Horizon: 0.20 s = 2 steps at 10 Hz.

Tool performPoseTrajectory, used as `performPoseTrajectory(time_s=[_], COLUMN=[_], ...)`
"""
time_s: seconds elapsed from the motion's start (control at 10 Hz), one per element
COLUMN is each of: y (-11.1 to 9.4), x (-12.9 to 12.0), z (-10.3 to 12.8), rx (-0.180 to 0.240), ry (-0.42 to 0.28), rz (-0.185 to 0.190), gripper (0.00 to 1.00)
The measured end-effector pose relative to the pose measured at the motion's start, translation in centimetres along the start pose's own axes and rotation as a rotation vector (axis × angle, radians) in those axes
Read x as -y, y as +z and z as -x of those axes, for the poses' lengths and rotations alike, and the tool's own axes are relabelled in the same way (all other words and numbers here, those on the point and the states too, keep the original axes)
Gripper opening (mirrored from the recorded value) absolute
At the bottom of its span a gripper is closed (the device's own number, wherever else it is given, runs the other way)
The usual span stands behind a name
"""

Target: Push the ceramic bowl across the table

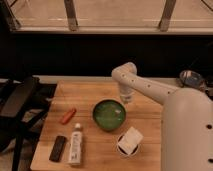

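Observation:
The ceramic bowl is round, glossy green with a darker rim, and sits near the middle of the light wooden table. My white arm reaches in from the right and bends down at the bowl's far right edge. My gripper points down right behind the bowl's rim, touching or nearly touching it.
A small dark cup with a white card stands at the front right of the bowl. A red object, a white bottle and a black remote-like bar lie at the front left. A black chair stands left of the table.

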Motion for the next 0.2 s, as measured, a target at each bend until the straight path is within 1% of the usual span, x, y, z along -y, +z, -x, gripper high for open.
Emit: performPoseTrajectory(time_s=[0.1,0.2], y=[-0.28,-0.33], x=[0.29,0.22], z=[1.15,1.24], rx=[-0.002,-0.008], ry=[-0.016,-0.022], rz=[0.003,0.003], gripper=[0.01,0.01])
